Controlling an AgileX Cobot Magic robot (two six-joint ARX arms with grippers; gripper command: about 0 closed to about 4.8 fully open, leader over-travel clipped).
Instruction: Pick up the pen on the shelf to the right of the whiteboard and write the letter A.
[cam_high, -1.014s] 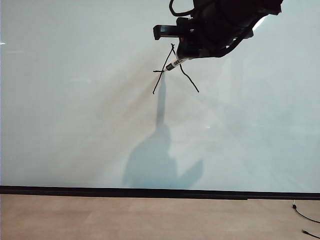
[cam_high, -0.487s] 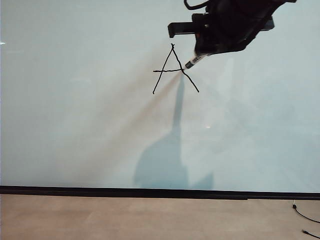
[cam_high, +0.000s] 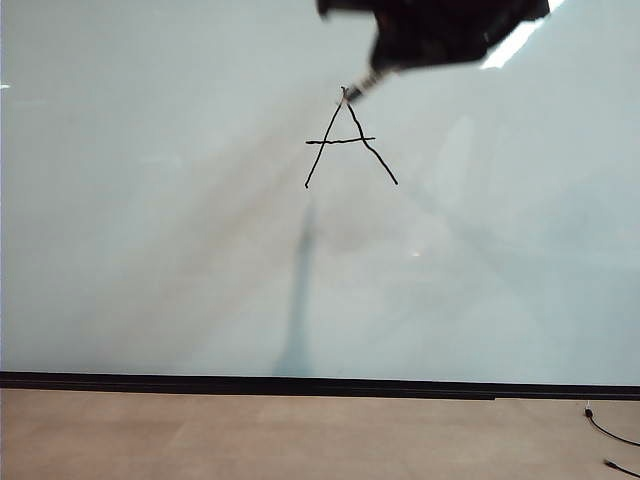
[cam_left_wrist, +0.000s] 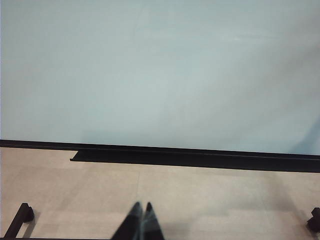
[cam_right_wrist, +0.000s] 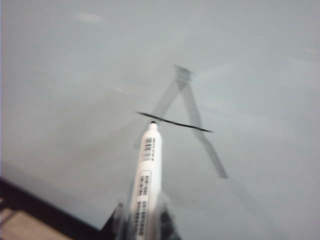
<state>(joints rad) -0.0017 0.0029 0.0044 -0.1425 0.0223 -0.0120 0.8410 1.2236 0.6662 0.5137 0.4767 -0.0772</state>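
The right gripper (cam_high: 375, 72) sits at the top edge of the exterior view, a dark blurred mass in front of the whiteboard (cam_high: 150, 220), with its jaws nearly closed on the pen (cam_right_wrist: 146, 190). In the right wrist view the white barrel with its dark printed label runs straight out from between the jaws, black tip (cam_right_wrist: 153, 123) forward. In the exterior view only a short piece of the pen (cam_high: 362, 84) shows, slanting down out of the jaws, its tip right at the peak of the letter A (cam_high: 347, 140); whether the tip touches the board cannot be told. The letter lies just below the jaws: two slanted strokes meeting at a peak and a crossbar across them. In the blurred right wrist view the letter A (cam_right_wrist: 187, 120) lies beyond the pen tip. The left gripper (cam_left_wrist: 141, 215) is well apart from the writing, low over the tan floor (cam_left_wrist: 200, 200), its jaws pressed together with nothing between them, pointing toward the black strip (cam_left_wrist: 200, 159) along the whiteboard's lower edge.
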